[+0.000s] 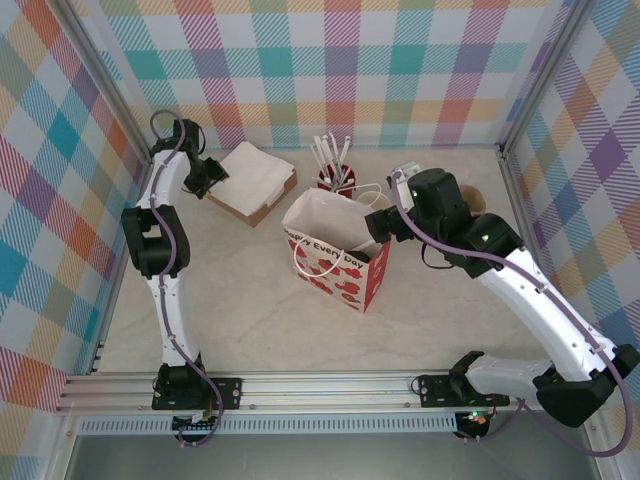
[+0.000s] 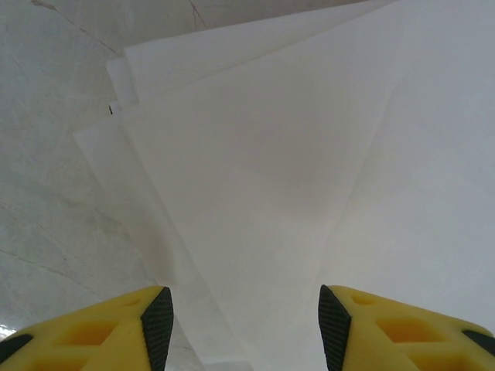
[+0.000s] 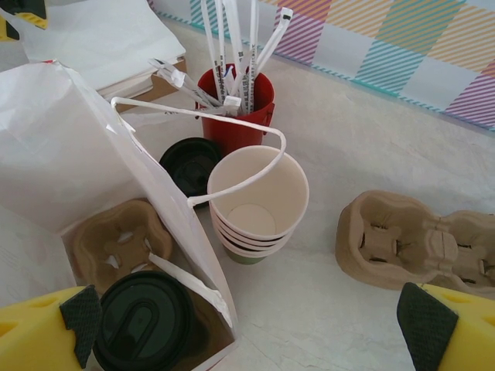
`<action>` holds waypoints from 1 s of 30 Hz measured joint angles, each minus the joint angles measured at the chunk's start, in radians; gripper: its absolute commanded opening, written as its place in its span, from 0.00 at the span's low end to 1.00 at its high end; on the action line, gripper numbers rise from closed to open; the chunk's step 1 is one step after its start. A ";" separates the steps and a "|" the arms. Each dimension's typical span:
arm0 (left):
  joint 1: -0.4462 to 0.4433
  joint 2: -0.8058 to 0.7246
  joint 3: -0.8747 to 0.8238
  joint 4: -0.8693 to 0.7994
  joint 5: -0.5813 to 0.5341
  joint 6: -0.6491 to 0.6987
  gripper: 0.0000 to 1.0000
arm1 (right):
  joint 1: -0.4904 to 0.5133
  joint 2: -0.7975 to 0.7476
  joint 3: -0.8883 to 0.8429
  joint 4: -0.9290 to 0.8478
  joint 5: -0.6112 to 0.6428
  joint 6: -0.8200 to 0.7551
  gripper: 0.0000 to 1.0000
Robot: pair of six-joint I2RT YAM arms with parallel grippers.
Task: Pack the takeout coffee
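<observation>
The left arm reached up the table's left side, elbow bent. Its left gripper [image 1: 208, 176] hung over a stack of white paper napkins [image 1: 255, 172] in a shallow brown cardboard box [image 1: 240, 212]. The yellow, black-padded fingers [image 2: 93, 336] stood apart above the top sheet, gripping nothing.

The right arm folded inward, with the right gripper [image 3: 251, 321] above the mouth of the red-and-white heart-printed paper bag [image 1: 340, 268]. Its jaws were spread wide and empty.

Inside the bag, a cup with a black plastic lid [image 3: 143, 325] sat upright in a brown moulded-pulp carrier [image 3: 116, 239], its wall hidden beneath the lid. Just outside the bag stood a stack of green paper cups with cream rims [image 3: 259, 216], near the red cup of white sticks [image 3: 236, 108]. The stack stood with its axis vertical and mouths up, and only a sliver of green showed.
</observation>
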 measured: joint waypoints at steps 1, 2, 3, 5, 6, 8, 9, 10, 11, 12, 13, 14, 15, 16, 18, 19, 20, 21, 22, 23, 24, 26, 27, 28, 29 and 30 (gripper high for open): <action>0.000 0.002 0.001 0.000 0.000 0.000 0.54 | 0.000 0.001 0.000 0.000 0.000 0.000 1.00; 0.000 0.006 0.002 0.000 0.000 0.000 0.53 | 0.000 0.002 0.000 0.000 0.002 -0.001 1.00; 0.000 0.010 0.005 0.000 0.000 0.000 0.52 | 0.000 0.003 0.000 0.000 0.003 -0.001 1.00; 0.000 0.020 0.007 0.000 0.000 0.000 0.51 | 0.000 0.005 0.000 0.000 0.004 -0.001 1.00; 0.000 0.025 0.007 0.000 0.000 0.000 0.50 | 0.000 0.007 0.000 0.000 0.005 -0.001 1.00; 0.000 0.032 0.007 0.000 0.000 -0.001 0.47 | 0.000 0.010 0.000 0.000 0.005 -0.002 1.00; 0.000 0.032 0.007 0.000 0.000 -0.002 0.45 | 0.000 0.013 0.000 0.000 0.006 -0.003 1.00; 0.000 0.032 0.009 0.000 0.000 -0.003 0.44 | 0.000 0.014 0.000 0.000 0.006 -0.003 1.00; 0.000 0.032 0.011 -0.001 -0.001 -0.004 0.42 | 0.000 0.017 0.000 0.000 0.006 -0.004 1.00; 0.000 0.032 0.013 -0.001 -0.001 -0.005 0.41 | 0.000 0.019 0.000 0.000 0.006 -0.004 1.00; 0.000 0.032 0.014 -0.001 0.000 -0.007 0.40 | 0.000 0.023 0.000 0.000 0.006 -0.004 1.00; 0.000 0.033 0.017 -0.001 0.000 -0.007 0.39 | 0.000 0.025 0.000 0.000 0.006 -0.004 1.00; 0.000 0.034 0.021 0.000 0.000 -0.008 0.37 | 0.000 0.028 0.000 0.000 0.006 -0.004 1.00; -0.001 0.035 0.024 -0.001 0.000 -0.007 0.36 | 0.000 0.031 0.000 0.000 0.006 -0.004 1.00; -0.002 0.036 0.031 -0.001 0.000 -0.007 0.33 | 0.000 0.036 0.000 0.000 0.006 -0.004 1.00; -0.002 0.037 0.034 -0.001 0.000 -0.006 0.32 | 0.000 0.039 0.000 0.000 0.006 -0.004 1.00; -0.002 0.038 0.039 -0.003 0.000 -0.005 0.31 | 0.000 0.041 0.000 0.000 0.006 -0.004 1.00; -0.002 0.040 0.044 -0.005 0.000 -0.003 0.29 | 0.000 0.043 0.000 0.000 0.006 -0.004 1.00; -0.002 0.042 0.047 -0.004 0.000 -0.002 0.28 | 0.000 0.045 0.000 0.000 0.006 -0.004 1.00; -0.002 0.044 0.052 -0.008 0.000 -0.002 0.27 | 0.000 0.046 0.000 0.000 0.006 -0.004 1.00; -0.002 0.045 0.057 -0.013 0.000 0.000 0.27 | 0.000 0.047 0.000 0.000 0.006 -0.004 1.00; -0.003 0.047 0.065 -0.019 0.000 0.002 0.26 | 0.000 0.049 0.000 0.000 0.006 -0.004 1.00; -0.003 0.047 0.069 -0.021 0.000 0.004 0.28 | 0.000 0.050 0.000 0.000 0.006 -0.004 1.00; -0.003 0.048 0.075 -0.023 -0.003 0.005 0.29 | 0.000 0.050 0.000 0.000 0.006 -0.004 1.00; -0.004 0.048 0.080 -0.024 -0.007 0.008 0.29 | 0.000 0.051 0.000 -0.001 0.006 -0.004 1.00; -0.005 0.048 0.087 -0.029 -0.009 0.011 0.30 | 0.000 0.052 0.000 -0.001 0.006 -0.004 1.00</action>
